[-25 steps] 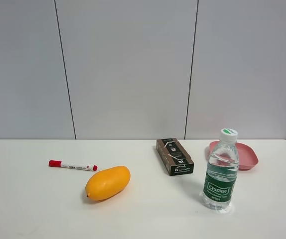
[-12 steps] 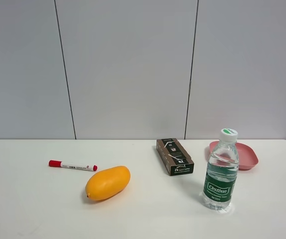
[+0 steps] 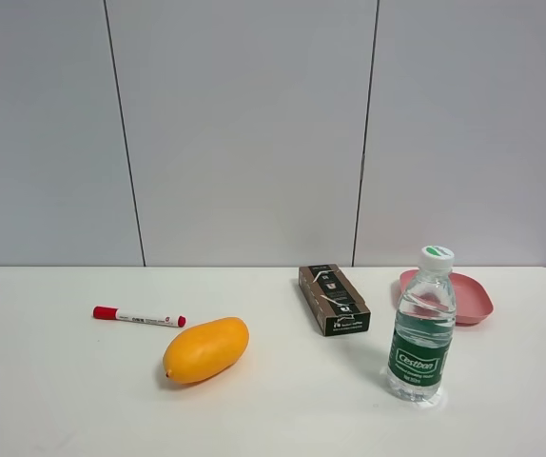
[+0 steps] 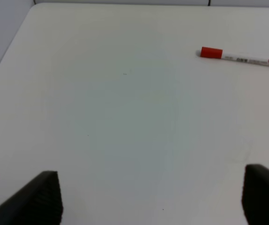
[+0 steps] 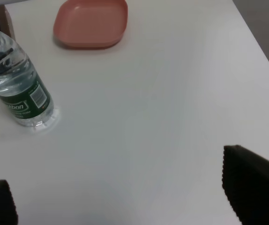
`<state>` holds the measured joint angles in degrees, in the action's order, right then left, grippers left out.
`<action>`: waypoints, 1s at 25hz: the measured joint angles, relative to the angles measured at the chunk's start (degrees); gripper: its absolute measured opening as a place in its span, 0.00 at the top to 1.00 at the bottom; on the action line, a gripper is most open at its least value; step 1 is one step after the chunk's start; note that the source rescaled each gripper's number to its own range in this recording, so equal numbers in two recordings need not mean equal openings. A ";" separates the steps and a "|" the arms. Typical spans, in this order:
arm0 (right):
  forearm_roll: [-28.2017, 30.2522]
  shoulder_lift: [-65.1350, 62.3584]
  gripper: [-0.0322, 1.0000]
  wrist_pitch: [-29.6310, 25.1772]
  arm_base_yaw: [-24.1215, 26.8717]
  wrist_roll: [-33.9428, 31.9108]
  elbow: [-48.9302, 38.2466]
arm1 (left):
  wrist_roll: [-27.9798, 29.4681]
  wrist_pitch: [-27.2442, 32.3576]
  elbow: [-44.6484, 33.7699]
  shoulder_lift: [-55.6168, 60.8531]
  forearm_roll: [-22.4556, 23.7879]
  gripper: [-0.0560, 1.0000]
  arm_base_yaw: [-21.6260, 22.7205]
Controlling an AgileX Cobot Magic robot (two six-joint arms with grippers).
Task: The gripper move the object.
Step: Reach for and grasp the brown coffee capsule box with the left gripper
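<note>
The cardboard box (image 3: 333, 298), brown-sided with a black printed top, lies on the white table (image 3: 282, 409) right of centre in the exterior view; a sliver of it shows in the right wrist view (image 5: 3, 18). Neither arm appears in the exterior view. The left gripper (image 4: 151, 199) is open and empty over bare table; its black fingertips (image 4: 43, 197) stand wide apart. The right gripper (image 5: 120, 197) is open and empty; its fingertips (image 5: 249, 180) are near the table's right side, away from the box.
An orange-yellow mango (image 3: 205, 349) lies left of centre. A red-capped white marker (image 3: 138, 316) lies behind it and shows in the left wrist view (image 4: 241, 57). A water bottle (image 3: 422, 326) stands front right, a pink plate (image 3: 468, 297) behind it; both show in the right wrist view (image 5: 17, 84), (image 5: 91, 23).
</note>
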<state>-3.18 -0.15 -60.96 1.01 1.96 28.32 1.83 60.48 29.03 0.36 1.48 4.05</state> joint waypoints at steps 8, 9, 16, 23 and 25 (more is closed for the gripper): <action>0.00 0.00 0.00 0.00 0.00 0.00 0.00 | 0.83 -0.05 0.44 0.00 -3.09 0.59 0.00; 0.00 0.00 0.00 0.00 0.00 0.00 0.00 | 1.08 -0.46 1.21 0.00 -6.36 0.59 0.00; 0.00 0.00 0.00 0.00 0.00 0.00 0.00 | -13.44 -12.12 11.55 -11.70 -31.05 0.59 0.00; 0.00 0.00 0.00 0.00 0.00 0.00 0.00 | -35.18 -14.15 22.21 -34.18 -45.54 0.59 0.00; 0.00 0.00 0.00 0.00 0.00 0.00 0.00 | -39.62 -15.16 23.93 -40.12 -48.04 0.59 0.00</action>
<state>-3.18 -0.15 -60.96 1.01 1.96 28.32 -37.79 45.31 52.97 -39.75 -46.56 4.05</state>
